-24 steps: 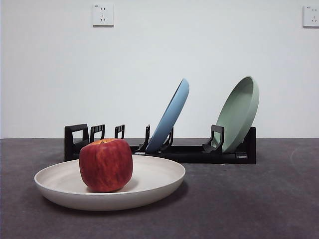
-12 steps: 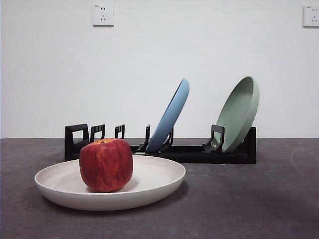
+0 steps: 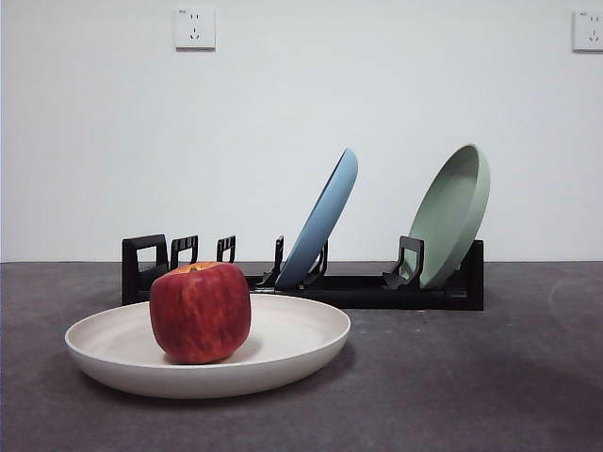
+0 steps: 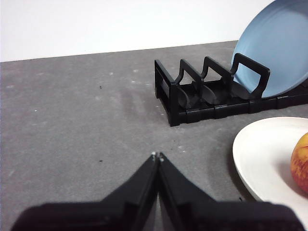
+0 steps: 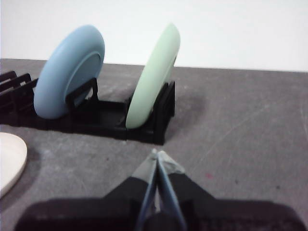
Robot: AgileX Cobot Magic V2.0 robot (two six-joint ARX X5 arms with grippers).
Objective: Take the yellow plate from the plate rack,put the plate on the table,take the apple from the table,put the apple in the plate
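The red apple (image 3: 200, 312) sits in the cream yellow plate (image 3: 292, 344), which lies flat on the dark grey table (image 3: 471, 377) in front of the black plate rack (image 3: 363, 287). In the left wrist view the plate's rim (image 4: 255, 159) and the apple's edge (image 4: 301, 163) show beside the rack (image 4: 202, 103). My left gripper (image 4: 157, 156) is shut and empty, above the bare table, apart from the plate. My right gripper (image 5: 156, 154) is shut and empty, in front of the rack's other end (image 5: 144, 125). Neither gripper shows in the front view.
A blue plate (image 3: 325, 221) and a pale green plate (image 3: 452, 217) lean upright in the rack. They also show in the right wrist view, the blue plate (image 5: 67, 72) and the green plate (image 5: 154, 72). Two wall sockets (image 3: 194, 28) hang behind.
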